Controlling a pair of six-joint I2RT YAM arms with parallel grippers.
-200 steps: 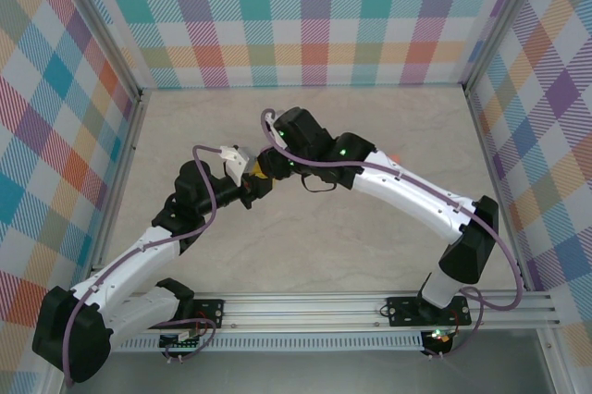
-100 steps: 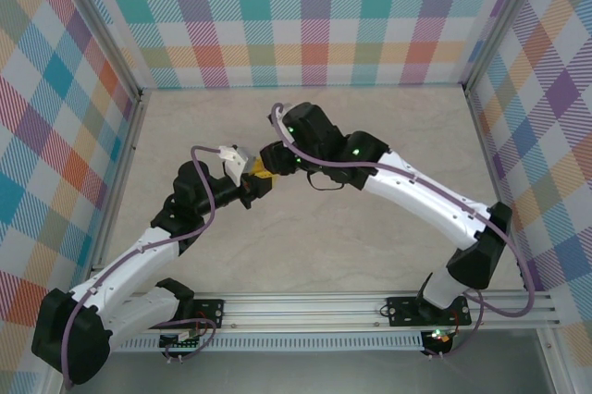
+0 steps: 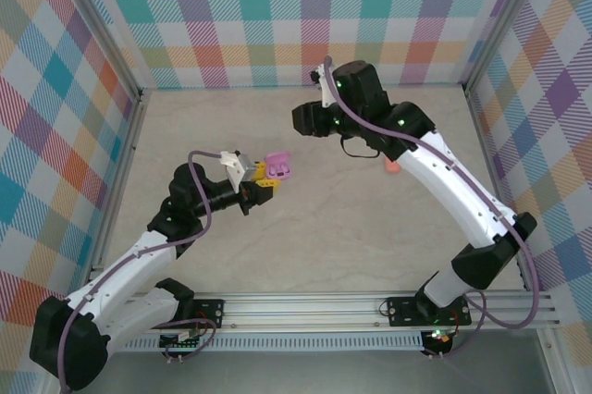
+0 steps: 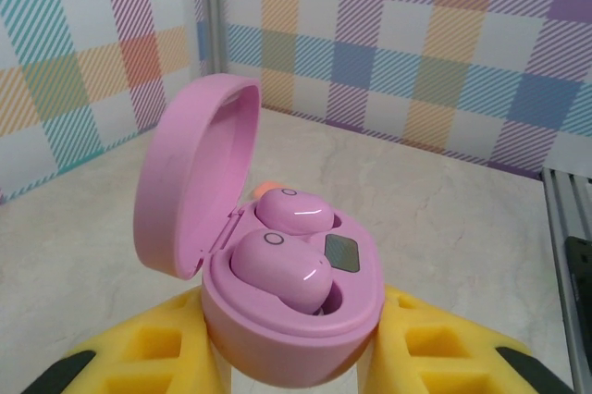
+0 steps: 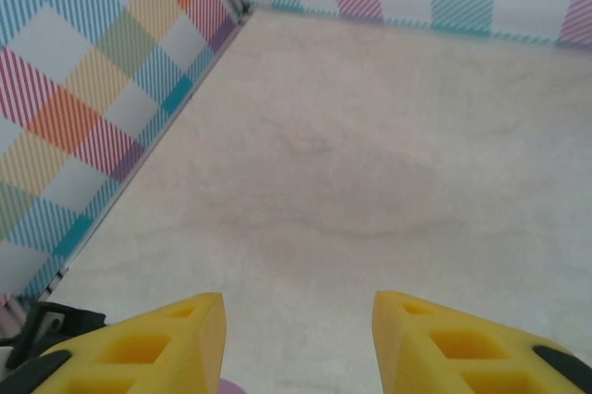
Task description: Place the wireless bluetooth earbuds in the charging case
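Marbled tabletop [image 3: 324,227], glossy rounded pink case [image 4: 282,343]

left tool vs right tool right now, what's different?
The left tool is shut on the open pink charging case, with both pink earbuds seated inside; the right tool holds nothing. The left tool's fingers press the case's base; the right tool's stand apart over bare table. Both have yellow fingers.

Right tool [image 5: 298,320] now back from the charging case [image 4: 294,343], wider.
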